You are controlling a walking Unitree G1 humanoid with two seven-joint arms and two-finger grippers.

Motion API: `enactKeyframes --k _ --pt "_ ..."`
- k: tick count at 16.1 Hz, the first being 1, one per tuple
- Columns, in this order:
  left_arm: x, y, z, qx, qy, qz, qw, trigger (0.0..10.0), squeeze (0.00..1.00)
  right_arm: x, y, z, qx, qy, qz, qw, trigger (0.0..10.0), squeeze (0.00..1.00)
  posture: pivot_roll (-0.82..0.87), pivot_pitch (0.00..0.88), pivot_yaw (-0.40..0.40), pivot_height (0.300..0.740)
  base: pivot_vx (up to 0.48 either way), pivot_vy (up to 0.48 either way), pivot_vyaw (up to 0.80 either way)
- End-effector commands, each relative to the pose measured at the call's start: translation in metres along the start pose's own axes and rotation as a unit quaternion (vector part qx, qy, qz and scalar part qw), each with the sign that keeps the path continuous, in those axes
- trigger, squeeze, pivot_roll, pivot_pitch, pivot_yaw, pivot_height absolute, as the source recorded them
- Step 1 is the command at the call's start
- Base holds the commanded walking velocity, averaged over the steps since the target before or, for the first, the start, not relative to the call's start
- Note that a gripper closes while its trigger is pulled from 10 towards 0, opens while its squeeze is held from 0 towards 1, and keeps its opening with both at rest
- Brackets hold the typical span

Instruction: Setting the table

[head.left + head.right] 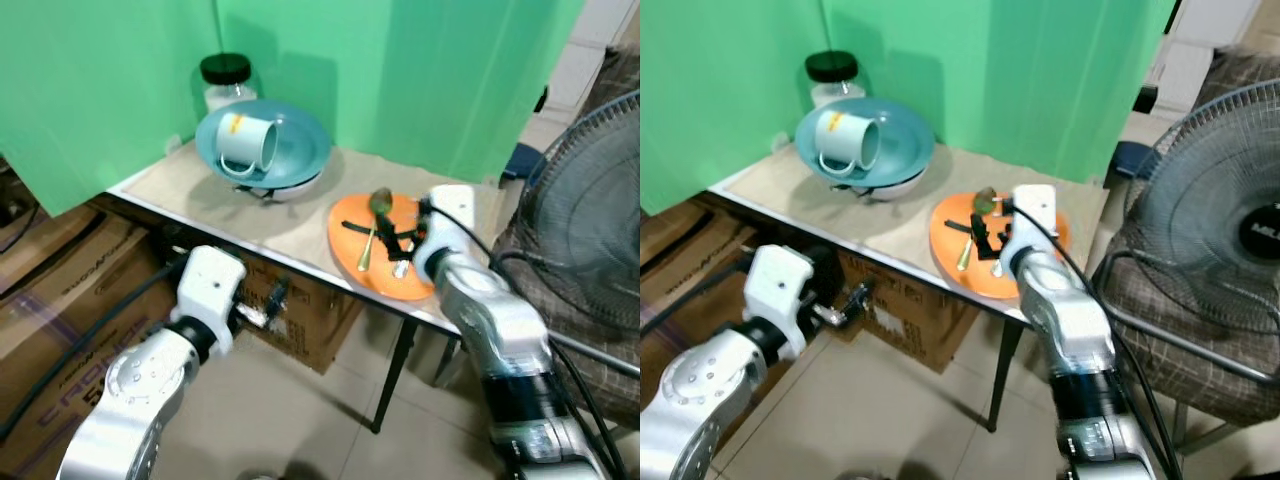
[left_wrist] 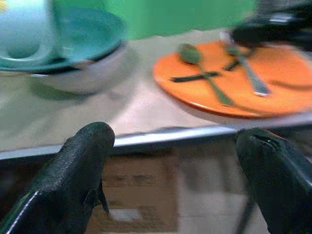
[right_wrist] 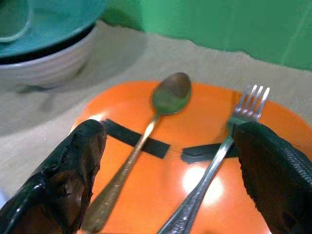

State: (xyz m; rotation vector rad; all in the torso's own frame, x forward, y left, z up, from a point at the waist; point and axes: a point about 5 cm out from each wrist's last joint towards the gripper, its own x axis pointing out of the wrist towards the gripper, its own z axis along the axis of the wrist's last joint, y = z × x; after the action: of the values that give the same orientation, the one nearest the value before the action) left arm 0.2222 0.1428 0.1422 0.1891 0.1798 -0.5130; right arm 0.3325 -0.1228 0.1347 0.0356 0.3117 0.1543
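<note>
Green backdrop behind a small table (image 1: 200, 195) with a beige top, cardboard boxes (image 1: 60, 290) under it, a fan (image 1: 590, 230) and a checked chair (image 1: 1180, 310) off to the robot's right. On the table we see an orange plate (image 3: 146, 190) hanging a little over the near edge, with a spoon (image 3: 161, 105) and a fork (image 3: 234, 131) lying side by side on it across black tape marks. Farther back a white bowl (image 2: 83, 78) carries a teal plate (image 1: 300, 140) with a pale mug (image 1: 248, 143) lying on its side in it; a black-lidded jar (image 1: 226, 80) stands behind.

Our right gripper (image 3: 170, 161) hovers over the orange plate, fingers spread wide, one outside the spoon and one outside the fork, holding nothing. Our left gripper (image 2: 180, 161) hovers just in front of the near table edge, higher than the top, also wide and empty.

Risks as we judge them:
- closing now could catch both utensils or neither, since they lie flat on a slick plate
- pushing down on the overhanging plate may tip it off the edge
- the left arm dropping could bump the table rim and roll the mug out
</note>
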Motion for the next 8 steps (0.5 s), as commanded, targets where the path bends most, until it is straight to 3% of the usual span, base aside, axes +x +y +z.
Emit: enactKeyframes --k 1,3,5,6,8 --pt "-0.002 -0.005 0.002 0.002 0.002 -0.038 0.999 10.0 0.0 0.013 0.002 0.004 -0.027 0.01 -0.021 0.999 10.0 1.0 0.13 0.0 0.014 0.74 0.0 0.0 0.0" --pt "-0.006 -0.006 0.002 -0.007 0.011 -0.08 0.997 10.0 0.0 0.031 0.004 0.009 -0.04 0.027 -0.041 0.998 10.0 1.0 0.13 0.0 0.009 0.74 0.0 0.0 0.0" --pt "-0.008 -0.007 0.001 -0.004 0.02 -0.105 0.994 10.0 0.0 0.036 0.005 0.009 -0.04 0.037 -0.043 0.998 10.0 1.0 0.14 0.0 0.003 0.74 0.0 0.0 0.0" --pt "-0.005 -0.004 -0.002 0.004 0.028 -0.131 0.991 10.0 0.0 0.043 0.008 0.004 -0.041 0.06 -0.042 0.996 10.0 0.0 0.14 0.0 -0.005 0.74 0.0 0.0 0.0" --pt "0.001 0.002 -0.005 0.007 0.033 -0.166 0.986 10.0 0.0 0.048 0.01 -0.005 -0.04 0.091 -0.043 0.994 10.0 0.0 0.14 0.0 -0.012 0.74 0.0 0.0 0.0"
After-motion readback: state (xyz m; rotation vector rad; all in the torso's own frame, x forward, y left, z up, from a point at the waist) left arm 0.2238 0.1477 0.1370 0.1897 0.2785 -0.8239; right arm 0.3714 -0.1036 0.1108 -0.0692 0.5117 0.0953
